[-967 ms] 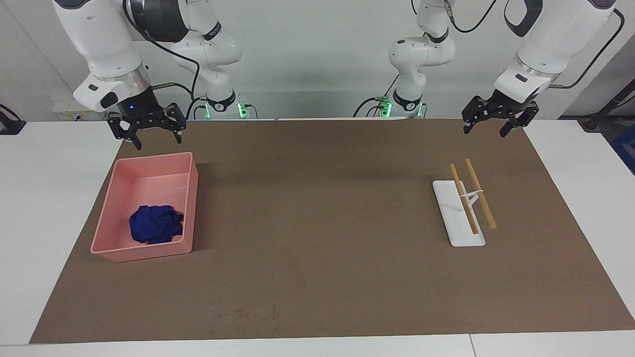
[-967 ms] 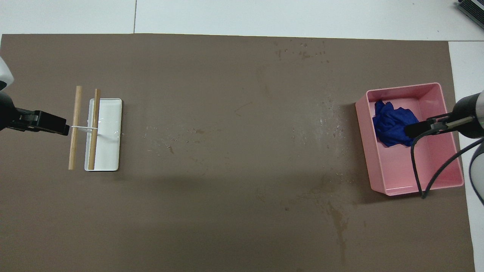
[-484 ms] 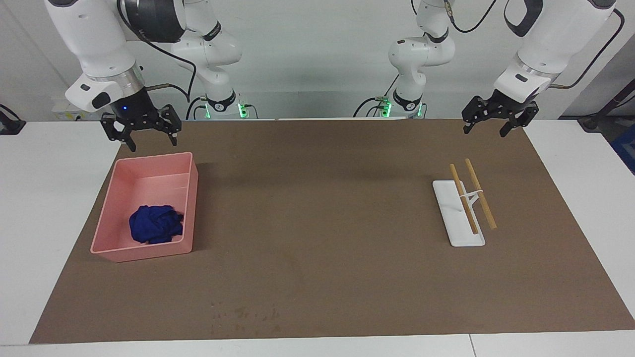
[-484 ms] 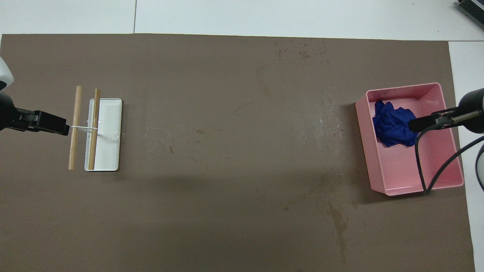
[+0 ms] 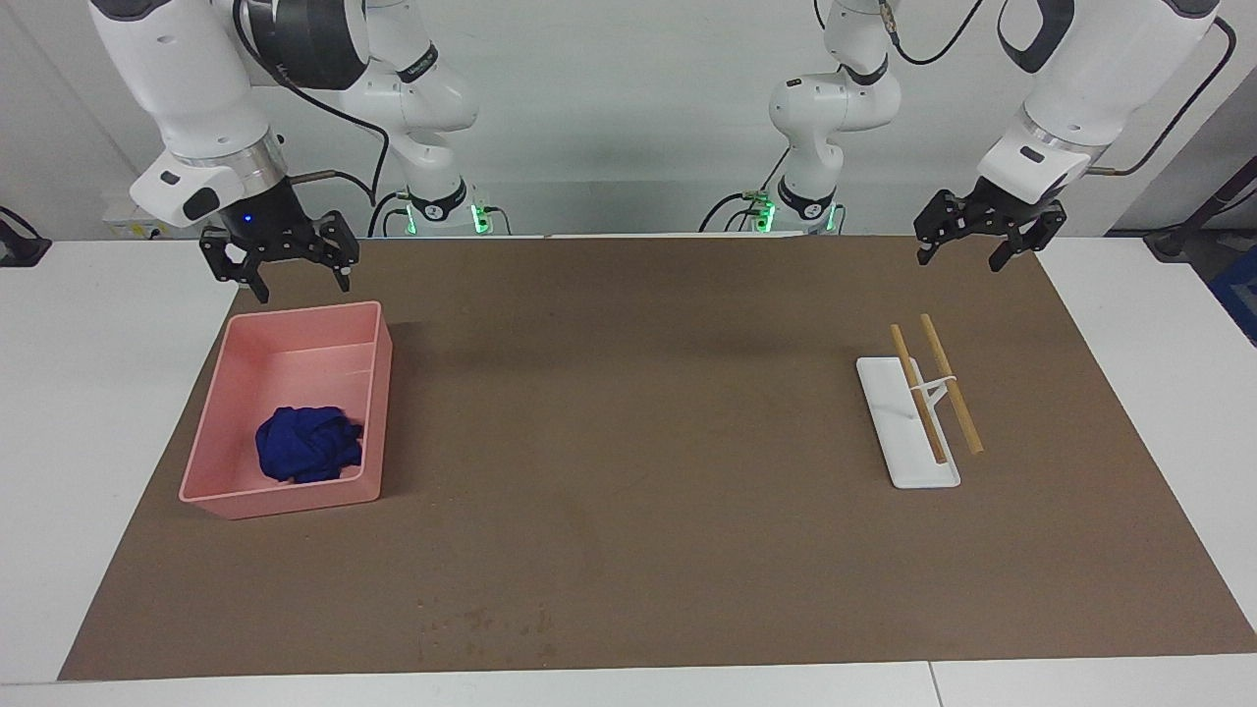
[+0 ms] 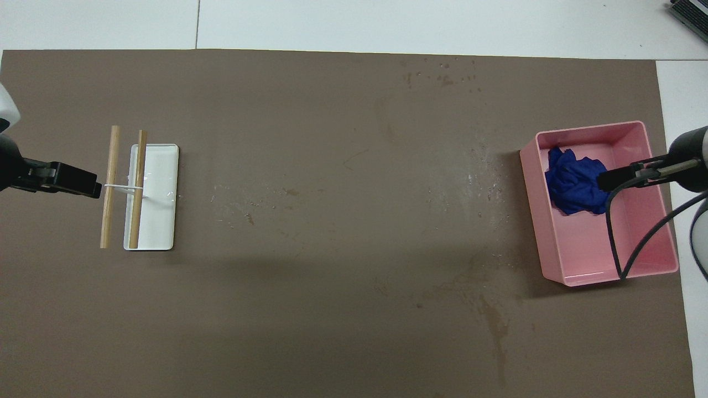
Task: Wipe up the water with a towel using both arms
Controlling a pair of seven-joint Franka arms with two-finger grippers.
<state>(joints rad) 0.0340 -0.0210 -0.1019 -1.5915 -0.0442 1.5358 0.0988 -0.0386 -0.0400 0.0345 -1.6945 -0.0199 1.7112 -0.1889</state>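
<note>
- Across the table in the facing view, the towel (image 5: 308, 444) lies bunched in the pink tray (image 5: 226, 393), at the tray end farther from the robots. The right gripper (image 5: 277, 259) hangs over the tray's robot-side rim with fingers spread and nothing between them, so the towel lies forward of it and lower. The left gripper (image 5: 988, 228), likewise spread and empty, waits well away from the tray, over the mat corner near the white stand (image 5: 889, 432) with its two wooden sticks (image 5: 933, 385).
- From overhead, the right gripper (image 6: 622, 177) overlaps the towel (image 6: 572, 182) only because it is raised. Tiny droplets of water (image 6: 481, 177) glisten on the mat just beside the pink tray (image 6: 661, 215), toward the left arm's end. The right arm is judged far nearer for the pickup.
</note>
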